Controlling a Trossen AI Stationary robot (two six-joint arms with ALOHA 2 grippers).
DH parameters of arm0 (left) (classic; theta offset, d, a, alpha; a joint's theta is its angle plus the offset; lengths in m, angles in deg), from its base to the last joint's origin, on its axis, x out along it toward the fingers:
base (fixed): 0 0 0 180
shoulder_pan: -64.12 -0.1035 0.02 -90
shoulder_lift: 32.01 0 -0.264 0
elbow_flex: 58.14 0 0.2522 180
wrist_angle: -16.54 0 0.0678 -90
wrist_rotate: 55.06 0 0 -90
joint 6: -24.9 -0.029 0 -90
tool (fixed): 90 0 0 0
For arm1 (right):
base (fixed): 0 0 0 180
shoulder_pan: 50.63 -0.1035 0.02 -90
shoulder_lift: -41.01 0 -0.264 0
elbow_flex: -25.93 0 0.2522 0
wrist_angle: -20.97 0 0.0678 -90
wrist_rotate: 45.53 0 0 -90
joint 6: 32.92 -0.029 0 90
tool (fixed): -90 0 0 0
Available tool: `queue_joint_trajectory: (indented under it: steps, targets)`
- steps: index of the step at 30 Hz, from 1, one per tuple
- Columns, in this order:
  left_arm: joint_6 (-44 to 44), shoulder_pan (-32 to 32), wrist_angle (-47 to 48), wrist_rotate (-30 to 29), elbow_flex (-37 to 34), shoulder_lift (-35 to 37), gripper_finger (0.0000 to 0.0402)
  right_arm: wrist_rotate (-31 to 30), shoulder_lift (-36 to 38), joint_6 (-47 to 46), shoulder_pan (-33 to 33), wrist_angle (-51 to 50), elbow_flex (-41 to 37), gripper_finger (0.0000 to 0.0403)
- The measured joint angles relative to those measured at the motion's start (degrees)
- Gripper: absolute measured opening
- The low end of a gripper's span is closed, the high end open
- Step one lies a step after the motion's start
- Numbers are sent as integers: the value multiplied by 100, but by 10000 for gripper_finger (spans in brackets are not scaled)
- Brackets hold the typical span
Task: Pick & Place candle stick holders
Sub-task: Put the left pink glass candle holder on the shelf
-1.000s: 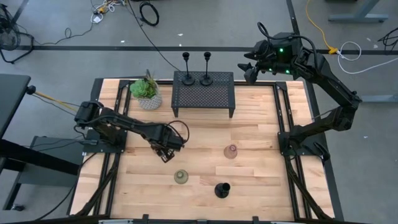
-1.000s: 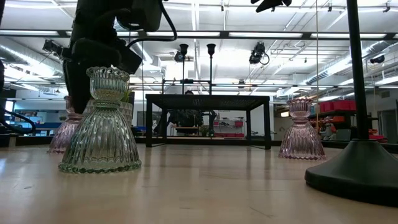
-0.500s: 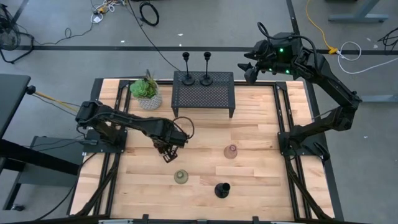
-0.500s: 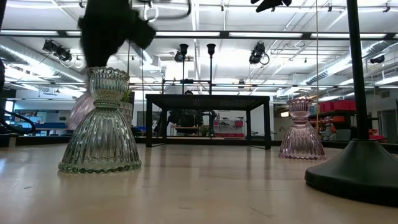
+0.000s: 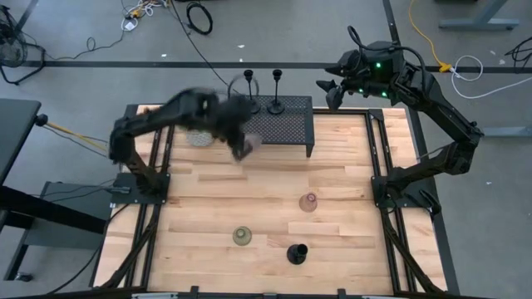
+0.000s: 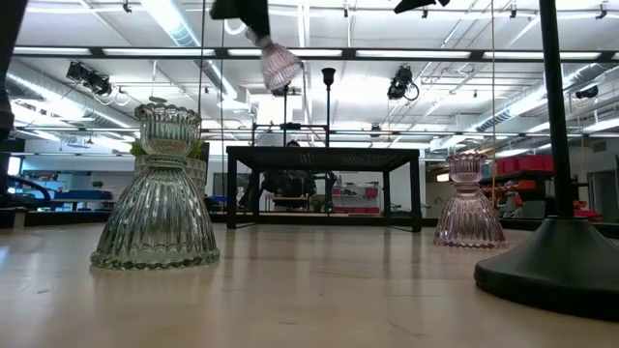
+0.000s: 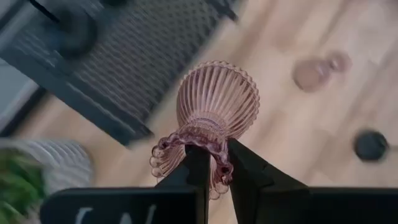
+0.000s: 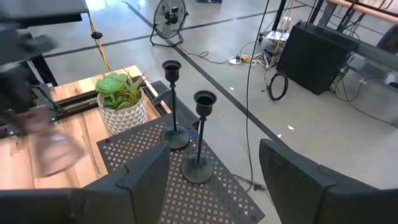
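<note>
Your left end effector pinches only the pink glass holder by its rim above the mesh rack; it may slip or knock the black stems

Pink glass holder aloft, tilted

Two stems on rack

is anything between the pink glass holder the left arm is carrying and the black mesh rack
Nothing visible blocks it. The left tool grips the pink glass holder by its rim, in the air at the black mesh rack's front-left corner. Two black stem holders stand along the rack's back edge; the rest of its top is bare.
</note>
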Motion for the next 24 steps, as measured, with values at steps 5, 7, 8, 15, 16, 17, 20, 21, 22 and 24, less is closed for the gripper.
queue_joint_trajectory:
  steps: [5,7,8,15,16,17,20,21,22,24]
  targets:
    - [-724,-800,549,117,777,-576,36,0,0,8,0,-1,0,249]
    - [-986,-1012,751,105,881,-757,36,0,0,6,0,-30,0,249]
    - [-1100,-1093,758,129,882,-838,36,-1,0,5,0,-51,0,249]
    - [-1714,-1346,670,342,869,-1350,36,-2,0,-24,0,-89,0,249]
    - [-1776,-1350,663,358,869,-1443,36,-2,0,-25,0,-87,1,249]
    - [-1857,-1350,652,374,866,-1513,36,-2,0,-28,0,-87,0,249]
    - [-2068,-1353,689,301,866,-1670,36,-31,0,-29,0,-87,0,249]
    - [-2145,-1353,694,212,866,-1709,36,-44,0,-33,0,-87,0,249]
    - [-2190,-1353,690,114,866,-1734,36,-45,0,-38,0,-87,0,249]
    - [-2240,-1375,666,43,866,-1741,36,-45,0,-40,0,-87,0,249]
